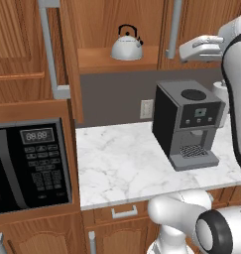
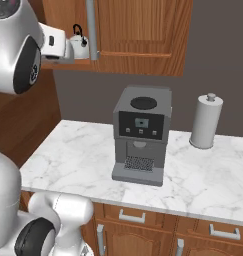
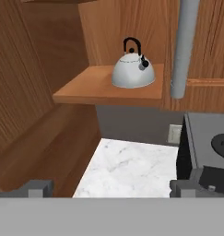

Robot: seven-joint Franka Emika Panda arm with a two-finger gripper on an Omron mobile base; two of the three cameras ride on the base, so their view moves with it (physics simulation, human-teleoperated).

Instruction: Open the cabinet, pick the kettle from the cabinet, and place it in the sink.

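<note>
While fully spread, pincer [image 3: 111, 188] seems empty.

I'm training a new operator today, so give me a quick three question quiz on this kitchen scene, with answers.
1. True or false: the kettle is on the counter.
2. What stands right of the coffee machine in the right base view?
A. toaster
B. paper towel roll
C. kettle
3. Gripper jaws: open or shut?

Key:
1. False; it sits on the shelf of the cabinet, whose left door is open.
2. B, the paper towel roll.
3. Open, holding nothing.
</note>
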